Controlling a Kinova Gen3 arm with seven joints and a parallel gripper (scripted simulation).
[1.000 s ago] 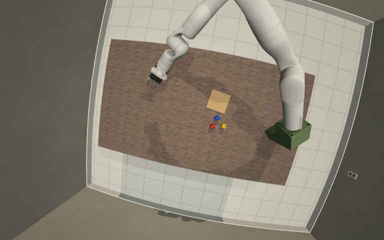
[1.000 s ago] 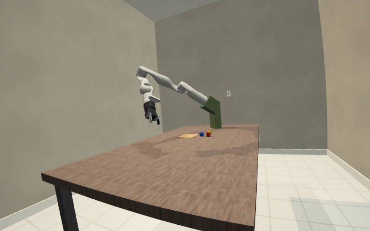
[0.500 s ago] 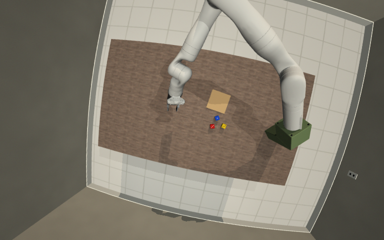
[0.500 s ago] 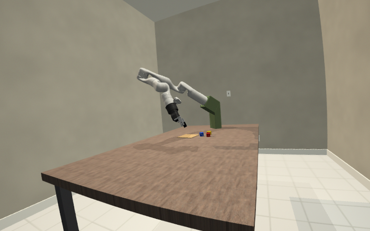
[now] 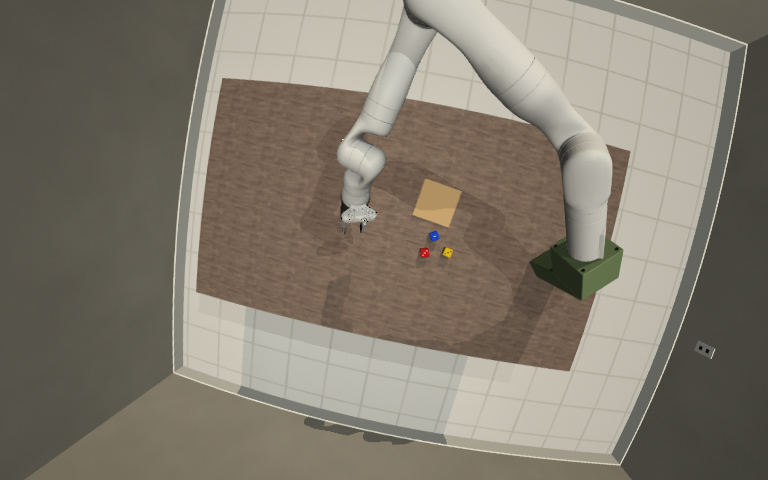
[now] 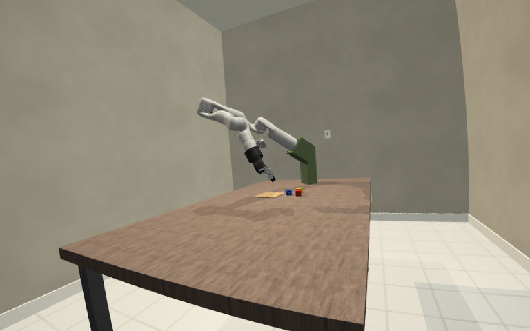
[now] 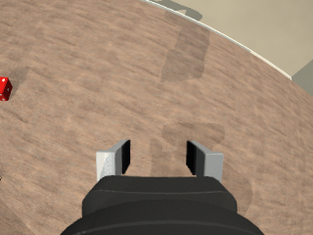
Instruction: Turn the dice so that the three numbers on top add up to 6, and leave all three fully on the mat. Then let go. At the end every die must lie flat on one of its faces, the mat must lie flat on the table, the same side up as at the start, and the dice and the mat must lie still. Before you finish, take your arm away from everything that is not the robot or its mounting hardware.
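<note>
A tan square mat [image 5: 437, 202] [image 6: 268, 194] lies flat on the wooden table [image 5: 266, 186] [image 6: 250, 249]. Three small dice lie on the bare table beside the mat, none on it: a blue die [image 5: 434, 236] [image 6: 288, 192], a red die [image 5: 424, 253] [image 6: 298, 193] [image 7: 4, 88] and a yellow die [image 5: 447, 253] [image 6: 299, 189]. My gripper [image 5: 351, 228] [image 6: 271, 177] [image 7: 158, 152] is open and empty. It hangs above the table, to the left of the mat and dice in the overhead view. The wrist view shows only the red die, at its left edge.
The arm's green base [image 5: 577, 268] [image 6: 307, 160] stands on the table beyond the dice. The table's edges show in the top and exterior views; tiled floor lies around it.
</note>
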